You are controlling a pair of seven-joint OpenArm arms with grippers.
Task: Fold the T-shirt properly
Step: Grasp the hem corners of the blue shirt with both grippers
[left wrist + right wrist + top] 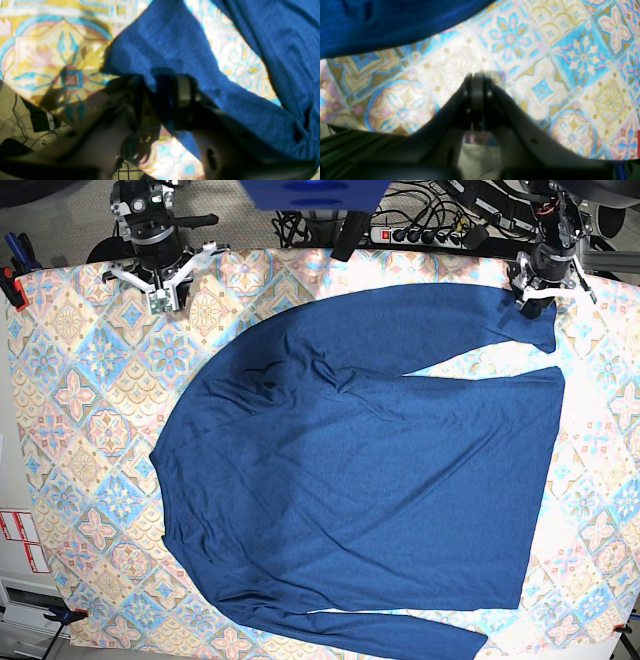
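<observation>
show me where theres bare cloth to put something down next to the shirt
Free: the patterned tablecloth left of the shirt in the base view, and a strip along its right edge. Also the wedge between upper sleeve and body. Crowded: the top corners, where the right gripper hangs shut and the left gripper meets the cuff.

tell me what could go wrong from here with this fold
The left gripper pinches only the very end of the T-shirt sleeve, so the soft knit may slip out when pulled. The body shows wrinkles near the collar; folding over them could lock in creases. The right gripper is shut over the bare patterned tablecloth and holds nothing, so a one-sided pull might skew the shirt.
</observation>
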